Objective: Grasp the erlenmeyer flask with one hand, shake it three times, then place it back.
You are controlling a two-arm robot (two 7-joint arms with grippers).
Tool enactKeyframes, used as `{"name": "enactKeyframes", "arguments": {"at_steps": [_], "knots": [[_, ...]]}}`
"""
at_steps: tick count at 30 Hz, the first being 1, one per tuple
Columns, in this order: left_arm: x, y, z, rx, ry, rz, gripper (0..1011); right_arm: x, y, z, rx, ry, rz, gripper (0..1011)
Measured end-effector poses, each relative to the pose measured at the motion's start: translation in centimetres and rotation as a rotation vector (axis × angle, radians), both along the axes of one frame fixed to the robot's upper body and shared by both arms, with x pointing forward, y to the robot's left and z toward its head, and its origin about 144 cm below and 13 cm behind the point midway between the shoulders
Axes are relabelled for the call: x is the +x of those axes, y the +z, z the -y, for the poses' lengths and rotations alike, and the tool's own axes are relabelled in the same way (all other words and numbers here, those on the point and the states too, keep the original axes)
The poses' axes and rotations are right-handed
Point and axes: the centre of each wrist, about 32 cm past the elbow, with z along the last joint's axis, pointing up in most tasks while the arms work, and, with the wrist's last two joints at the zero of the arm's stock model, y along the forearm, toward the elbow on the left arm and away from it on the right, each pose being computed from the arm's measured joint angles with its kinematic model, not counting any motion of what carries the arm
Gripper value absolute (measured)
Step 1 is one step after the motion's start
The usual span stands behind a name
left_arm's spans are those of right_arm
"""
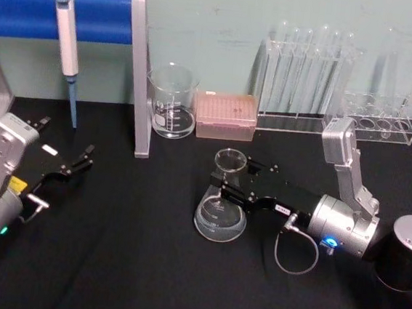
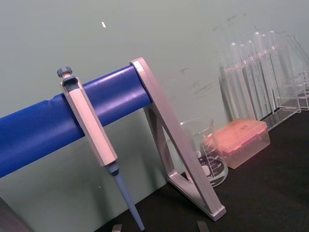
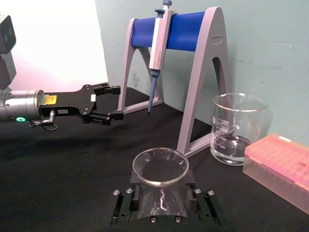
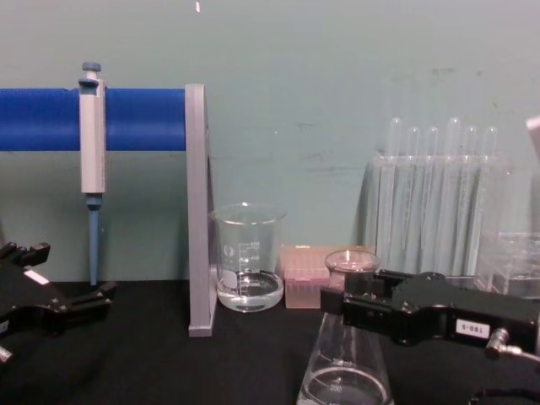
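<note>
The erlenmeyer flask [image 1: 219,218] stands upright mid-table, clear glass with a wide base and a narrow rimmed neck. My right gripper [image 1: 228,184], the hand, reaches in from the right and is closing on its neck just under the rim. The right wrist view looks down on the flask's rim [image 3: 160,166] between the black fingers [image 3: 131,192]. In the chest view the flask [image 4: 346,367] is below the right gripper [image 4: 339,305]; I cannot tell whether its base touches the cloth. My left gripper [image 1: 74,160] rests open at the left, apart from the flask.
Behind the flask stand a glass beaker [image 1: 171,104] with some liquid and a pink tip box [image 1: 226,116]. A pipette [image 1: 68,35] hangs on the blue stand [image 1: 137,75] at back left. Test tube racks [image 1: 309,69] line the back right. A black cylinder [image 1: 406,254] sits at far right.
</note>
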Motion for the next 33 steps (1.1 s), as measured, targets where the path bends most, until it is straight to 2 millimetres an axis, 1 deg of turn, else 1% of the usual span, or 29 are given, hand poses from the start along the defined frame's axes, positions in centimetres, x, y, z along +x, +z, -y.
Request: {"name": "enactKeyframes", "arguments": {"at_steps": [3,4,6,22,28,33], "knots": [[0.0,0.0,0.0,0.0,0.0,0.0,1001,0.0,0.0,0.0,0.0,0.0,0.0,503],[0.0,0.0,0.0,0.0,0.0,0.0,1001,0.0,0.0,0.0,0.0,0.0,0.0,460],[0.0,0.0,0.0,0.0,0.0,0.0,1001,0.0,0.0,0.0,0.0,0.0,0.0,451],[0.0,0.0,0.0,0.0,0.0,0.0,1001,0.0,0.0,0.0,0.0,0.0,0.0,451],[0.0,0.0,0.0,0.0,0.0,0.0,1001,-0.35,0.19,0.12,0.004,-0.015,-0.011,451],[0.0,0.0,0.0,0.0,0.0,0.0,1001,-0.93,0.73,0.35,0.035,-0.068,-0.021,451]]}}
